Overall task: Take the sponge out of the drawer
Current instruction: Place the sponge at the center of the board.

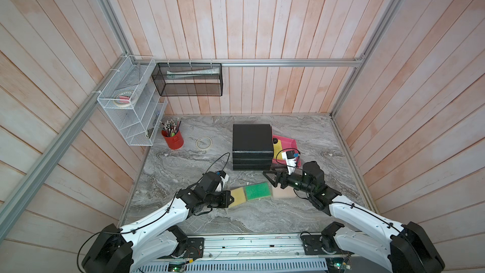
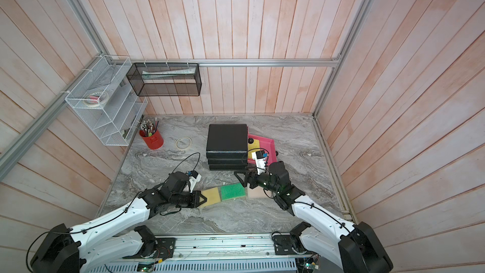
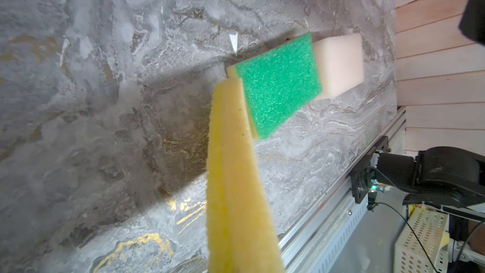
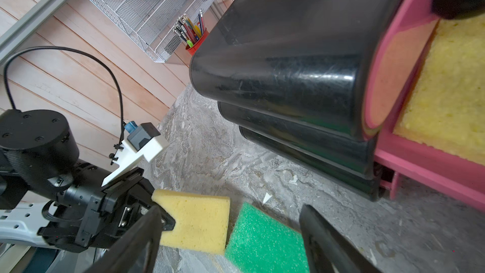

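Two yellow sponges show in both top views: the drawer sponge [image 1: 277, 148] lies in the open pink drawer [image 1: 287, 139]; the held sponge [image 1: 238, 197] is out over the table [image 1: 183, 174], clenched in the left end effector [image 1: 231, 198]; the right end effector [image 1: 268, 179] stands released. Left wrist view: the held sponge ends just beside a green sponge [image 3: 278, 82]. Right wrist view: a red cup [image 4: 197, 44] holds pens [image 4: 190, 28].

The left hand [image 1: 232, 199] is clamped on the yellow sponge [image 1: 238, 197], arm stretched low; the right hand [image 1: 270, 179] is held wide open nearby.
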{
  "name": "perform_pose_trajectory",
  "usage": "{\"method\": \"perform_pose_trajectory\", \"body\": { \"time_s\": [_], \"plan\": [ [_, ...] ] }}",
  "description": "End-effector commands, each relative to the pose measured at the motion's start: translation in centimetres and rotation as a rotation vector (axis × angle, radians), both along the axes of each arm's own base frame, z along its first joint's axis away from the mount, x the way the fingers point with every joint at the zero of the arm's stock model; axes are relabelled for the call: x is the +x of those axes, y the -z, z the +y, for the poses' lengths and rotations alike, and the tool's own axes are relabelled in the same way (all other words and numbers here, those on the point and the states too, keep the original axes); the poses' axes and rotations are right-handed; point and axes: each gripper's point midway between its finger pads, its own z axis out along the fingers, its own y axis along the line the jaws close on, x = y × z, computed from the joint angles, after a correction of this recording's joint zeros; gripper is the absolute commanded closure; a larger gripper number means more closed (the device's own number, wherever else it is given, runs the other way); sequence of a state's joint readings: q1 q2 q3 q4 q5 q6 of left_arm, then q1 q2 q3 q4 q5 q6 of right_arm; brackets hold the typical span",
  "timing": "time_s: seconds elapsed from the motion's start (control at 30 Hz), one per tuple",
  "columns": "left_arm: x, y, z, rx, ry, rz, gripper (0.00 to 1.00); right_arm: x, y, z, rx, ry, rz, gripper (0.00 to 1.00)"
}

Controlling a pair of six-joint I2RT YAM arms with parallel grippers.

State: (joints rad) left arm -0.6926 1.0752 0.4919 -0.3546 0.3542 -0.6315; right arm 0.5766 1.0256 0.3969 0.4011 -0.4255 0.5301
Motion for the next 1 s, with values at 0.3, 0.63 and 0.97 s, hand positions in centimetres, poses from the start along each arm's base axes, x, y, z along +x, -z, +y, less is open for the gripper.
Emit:
{"method": "perform_pose_trajectory", "body": {
  "time_s": [0.3, 0.63, 0.97],
  "plan": [
    [2.8, 3.3, 3.5, 0.312, -0.094, -0.015, 0.89, 0.2, -0.1, -0.6, 0.016, 0.015, -0.026, 0.16],
    [4.3, 4.5, 3.3, 0.492, 0.0, -0.107, 0.82, 0.7, 0.2, -1.0, 0.01, 0.045, -0.008, 0.16],
    [4.2, 5.9, 5.3, 0.69, -0.012, -0.091, 0.65, 1.0, 0.6, -1.3, 0.005, 0.065, 0.007, 0.16]
  ]
}}
